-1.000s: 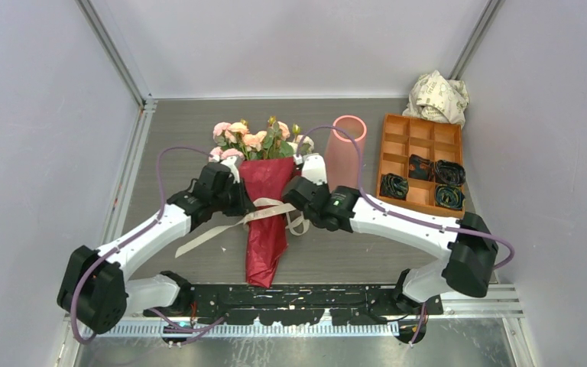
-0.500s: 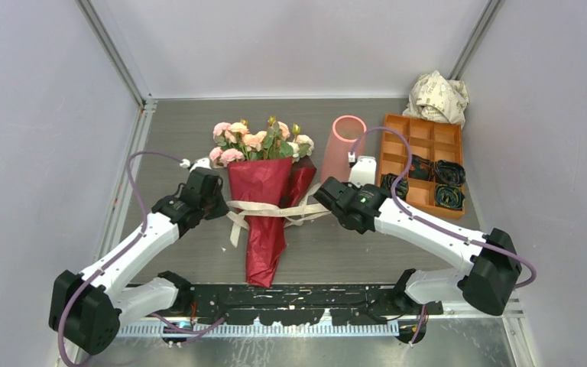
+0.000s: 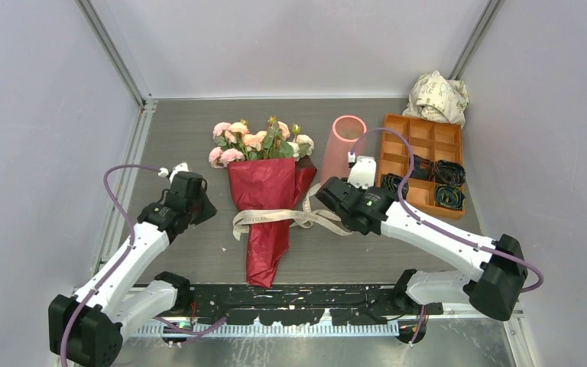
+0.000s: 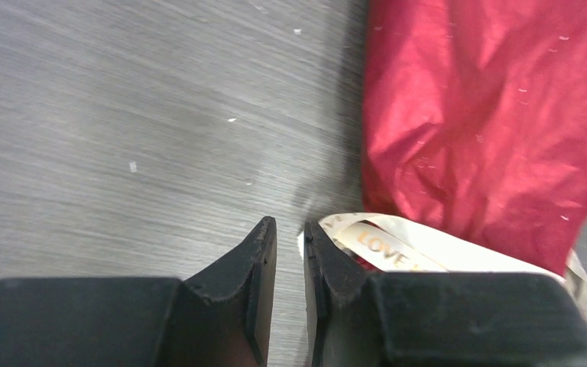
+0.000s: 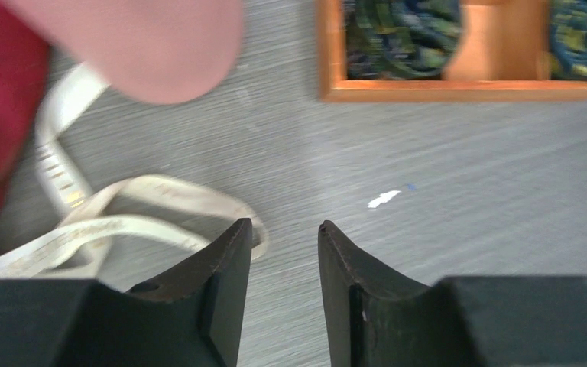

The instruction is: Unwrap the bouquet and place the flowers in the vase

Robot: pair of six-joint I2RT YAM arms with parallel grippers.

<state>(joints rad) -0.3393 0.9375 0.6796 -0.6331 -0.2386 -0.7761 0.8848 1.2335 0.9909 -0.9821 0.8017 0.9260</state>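
left claw [image 4: 289,229] barely parted, right claw [image 5: 284,229] wider — both grasp nothing, each just beside the ribbon [image 3: 275,216]. the bouquet [image 3: 264,195] lies flat on the table [image 3: 191,130], ribbon slack across its red paper, flowers [image 3: 252,141] wrapped. the vase [image 3: 344,141] stands empty beside them — unwrapping looks barely begun; placing all remains.

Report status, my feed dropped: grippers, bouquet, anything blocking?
Left gripper barely parted, right gripper open, both empty. Bouquet flat, wrapped, ribbon slack across it. Vase upright, looks empty; right gripper close beside it.
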